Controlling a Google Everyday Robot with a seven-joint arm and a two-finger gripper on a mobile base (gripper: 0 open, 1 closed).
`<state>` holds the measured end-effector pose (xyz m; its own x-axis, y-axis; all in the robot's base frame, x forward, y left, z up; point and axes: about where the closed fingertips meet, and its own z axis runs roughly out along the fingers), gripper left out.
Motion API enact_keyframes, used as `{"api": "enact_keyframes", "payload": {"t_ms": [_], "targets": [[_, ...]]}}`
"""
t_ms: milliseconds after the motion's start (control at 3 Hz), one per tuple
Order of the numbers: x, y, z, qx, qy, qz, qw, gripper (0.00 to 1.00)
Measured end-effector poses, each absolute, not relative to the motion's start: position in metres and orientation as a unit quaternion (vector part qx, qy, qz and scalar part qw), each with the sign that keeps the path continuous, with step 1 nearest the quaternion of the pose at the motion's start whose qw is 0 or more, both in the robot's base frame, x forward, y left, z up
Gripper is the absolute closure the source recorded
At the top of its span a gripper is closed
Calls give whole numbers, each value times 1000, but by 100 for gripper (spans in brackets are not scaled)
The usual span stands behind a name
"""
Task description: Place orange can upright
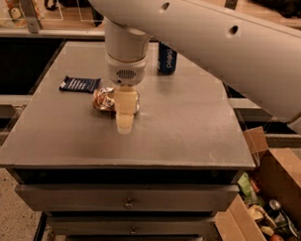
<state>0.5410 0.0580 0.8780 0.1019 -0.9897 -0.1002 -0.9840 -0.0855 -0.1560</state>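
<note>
The orange can [103,99] lies on its side on the grey table [190,124], left of centre, its gold and white wrap and one silver end showing. My gripper [124,122] hangs from the big white arm directly over the can's right part, its pale fingers pointing down at the table just in front of the can. The gripper hides the can's right-middle part.
A flat dark blue snack packet [80,84] lies left of the can. A dark blue can [166,58] stands upright at the back. An open cardboard box [266,206] with mixed items sits on the floor at the right. Drawers run below the table's front edge.
</note>
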Motion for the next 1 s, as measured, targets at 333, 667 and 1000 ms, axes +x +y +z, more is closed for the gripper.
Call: {"api": "enact_keyframes", "payload": {"t_ms": [333,667,1000], "targets": [[564,65,878,-729,677,-29,98,0],[587,74,871,-724,682,-35,94,0],[610,82,856,-712,696,-24,87,0]]}}
